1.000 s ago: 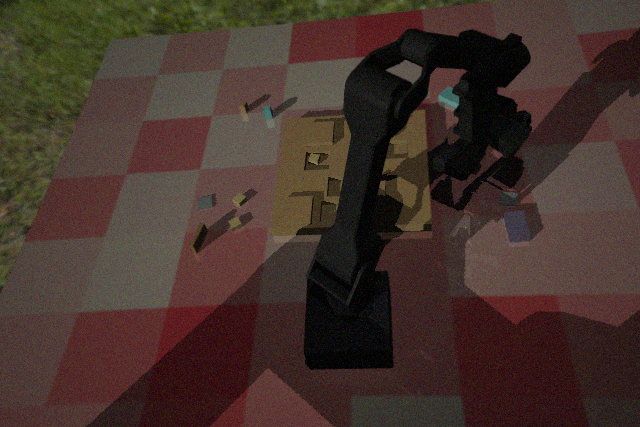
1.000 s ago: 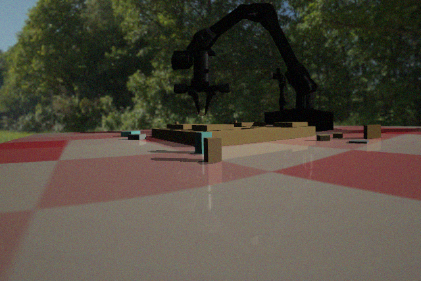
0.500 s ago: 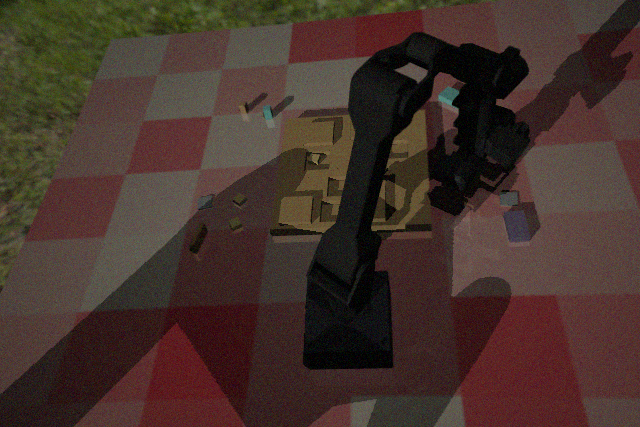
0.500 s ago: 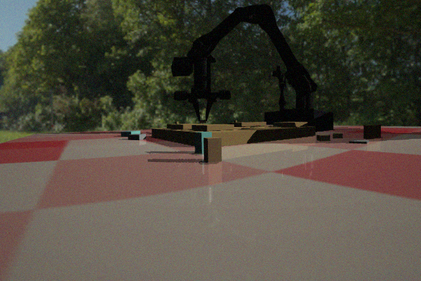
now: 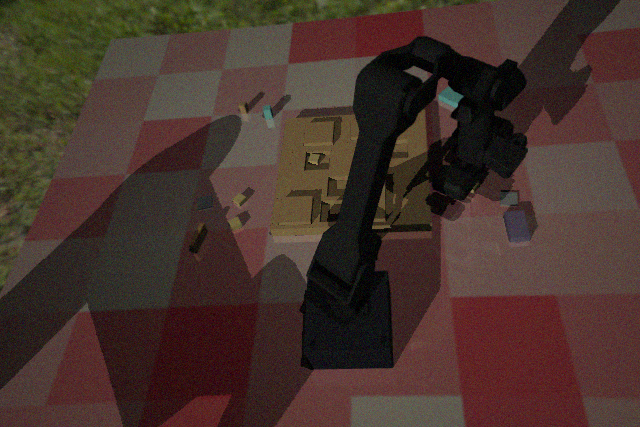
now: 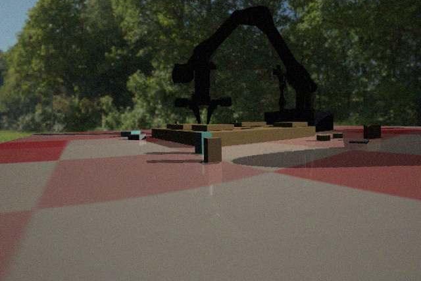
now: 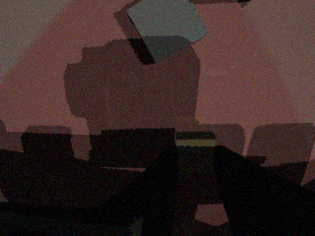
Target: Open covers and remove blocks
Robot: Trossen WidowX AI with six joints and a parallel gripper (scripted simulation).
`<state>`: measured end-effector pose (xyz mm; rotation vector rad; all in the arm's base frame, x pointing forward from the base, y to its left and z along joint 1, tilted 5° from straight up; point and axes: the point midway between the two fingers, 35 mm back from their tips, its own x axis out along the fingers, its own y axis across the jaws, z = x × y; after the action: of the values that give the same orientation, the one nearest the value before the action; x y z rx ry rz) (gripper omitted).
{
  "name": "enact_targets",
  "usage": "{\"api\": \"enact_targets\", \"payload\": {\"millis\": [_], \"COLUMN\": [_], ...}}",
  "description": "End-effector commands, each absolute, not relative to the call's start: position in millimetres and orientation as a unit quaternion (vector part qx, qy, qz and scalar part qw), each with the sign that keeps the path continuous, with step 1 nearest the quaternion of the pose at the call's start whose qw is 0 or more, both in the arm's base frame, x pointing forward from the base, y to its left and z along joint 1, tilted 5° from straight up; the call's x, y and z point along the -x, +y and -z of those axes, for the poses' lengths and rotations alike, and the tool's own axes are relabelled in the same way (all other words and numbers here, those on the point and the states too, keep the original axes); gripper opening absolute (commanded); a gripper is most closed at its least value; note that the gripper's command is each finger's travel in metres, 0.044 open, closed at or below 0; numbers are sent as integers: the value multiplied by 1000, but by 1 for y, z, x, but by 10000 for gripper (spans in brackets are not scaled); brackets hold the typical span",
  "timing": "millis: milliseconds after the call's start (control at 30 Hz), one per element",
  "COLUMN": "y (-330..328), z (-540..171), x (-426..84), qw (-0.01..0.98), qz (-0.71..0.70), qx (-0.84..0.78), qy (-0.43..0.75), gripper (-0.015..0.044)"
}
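Note:
My gripper (image 5: 471, 191) (image 6: 203, 121) (image 7: 194, 152) is shut on a small yellow block (image 7: 196, 142), low over the table just right of the board in the top view. The wooden puzzle board (image 5: 295, 179) (image 6: 265, 138) has raised covers, such as one at the upper left (image 5: 318, 131) and one at the lower left (image 5: 298, 208). A small tan piece (image 5: 313, 157) sits tilted in an uncovered well. Other wells show dark; my arm hides part of the board, so not every cover can be judged.
Right of the board are a teal block (image 5: 450, 97), a pale grey block (image 5: 509, 198) (image 7: 167, 25) and a purple block (image 5: 517, 226). Left are an upright tan block (image 5: 242, 108) (image 6: 212, 149), a teal block (image 5: 267, 111), two yellow blocks, a grey piece (image 5: 204, 202) and a brown block (image 5: 197, 238).

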<state>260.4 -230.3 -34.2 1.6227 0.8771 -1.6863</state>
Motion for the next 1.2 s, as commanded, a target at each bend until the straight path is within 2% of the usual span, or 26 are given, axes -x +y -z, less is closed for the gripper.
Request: {"api": "enact_targets", "payload": {"millis": [0, 167, 633, 1167], "y": [-229, -229, -229, -231], "z": [43, 45, 40, -10], "x": [-257, -257, -259, -262], "qw": [316, 316, 315, 316], "qz": [642, 642, 641, 641], "qx": [-613, -613, -616, -614], "qy": [336, 336, 334, 335], "gripper": [80, 80, 440, 440]}}
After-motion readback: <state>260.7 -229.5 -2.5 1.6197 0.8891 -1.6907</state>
